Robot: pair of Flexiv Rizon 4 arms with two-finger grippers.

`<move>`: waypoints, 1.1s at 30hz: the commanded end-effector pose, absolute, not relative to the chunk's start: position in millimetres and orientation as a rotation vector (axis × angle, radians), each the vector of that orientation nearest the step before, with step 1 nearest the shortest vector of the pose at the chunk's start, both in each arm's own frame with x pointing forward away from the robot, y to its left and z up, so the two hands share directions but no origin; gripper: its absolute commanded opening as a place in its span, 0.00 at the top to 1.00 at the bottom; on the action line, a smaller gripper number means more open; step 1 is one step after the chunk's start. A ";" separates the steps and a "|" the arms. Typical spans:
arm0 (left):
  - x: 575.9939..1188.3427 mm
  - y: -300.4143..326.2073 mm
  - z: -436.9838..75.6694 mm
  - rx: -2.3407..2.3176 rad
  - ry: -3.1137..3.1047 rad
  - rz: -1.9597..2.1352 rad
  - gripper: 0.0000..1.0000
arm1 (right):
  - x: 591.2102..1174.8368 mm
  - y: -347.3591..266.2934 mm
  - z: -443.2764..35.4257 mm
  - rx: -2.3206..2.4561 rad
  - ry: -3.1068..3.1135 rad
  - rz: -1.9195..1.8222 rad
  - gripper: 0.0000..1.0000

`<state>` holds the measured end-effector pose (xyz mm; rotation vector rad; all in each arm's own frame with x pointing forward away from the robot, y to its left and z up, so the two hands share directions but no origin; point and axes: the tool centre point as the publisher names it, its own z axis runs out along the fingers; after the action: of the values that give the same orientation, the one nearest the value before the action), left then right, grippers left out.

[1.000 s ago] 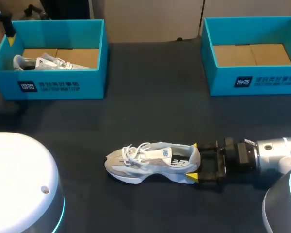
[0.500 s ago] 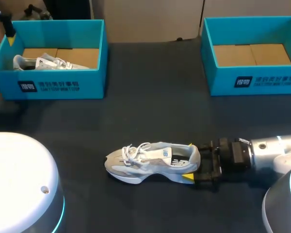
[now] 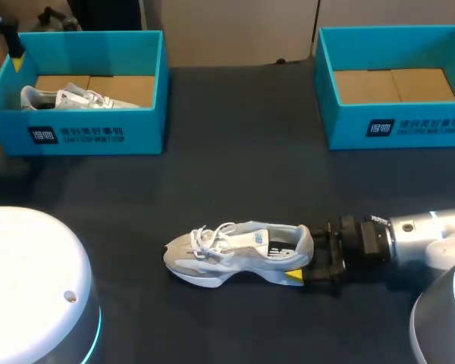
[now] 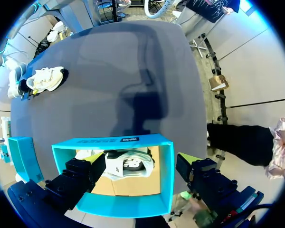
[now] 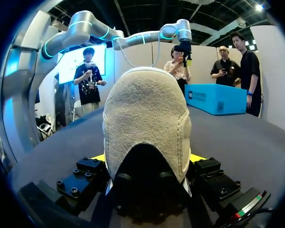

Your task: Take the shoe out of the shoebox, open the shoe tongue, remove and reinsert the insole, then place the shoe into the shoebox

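While the shoe sits out on the worktop, toe toward our left, our right gripper is clamped on its heel from both sides. Our left gripper hangs wide apart above the left shoebox, which holds a second shoe.

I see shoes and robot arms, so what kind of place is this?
Probably a robot practice spot for packing shoes, though I can't be sure: a left shoebox and a right shoebox sit on a dark table, and the right gripper is shut on a shoe.
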<state>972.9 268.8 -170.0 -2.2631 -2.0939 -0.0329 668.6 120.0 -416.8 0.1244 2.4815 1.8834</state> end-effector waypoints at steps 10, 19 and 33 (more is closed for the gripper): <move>971.4 268.7 -169.3 -2.263 -2.094 -0.039 0.00 | 668.6 121.3 -414.4 0.115 2.480 1.878 1.00; 968.0 265.4 -167.2 -2.274 -2.091 -0.020 0.00 | 668.6 121.3 -414.4 0.115 2.480 1.878 1.00; 897.9 199.0 -176.3 -1.816 -2.564 -0.082 0.00 | 668.6 121.3 -414.4 0.115 2.480 1.878 1.00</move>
<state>926.6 214.9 -169.7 -1.8919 -2.4466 0.0609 669.0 120.6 -415.3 0.1150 2.4778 1.8828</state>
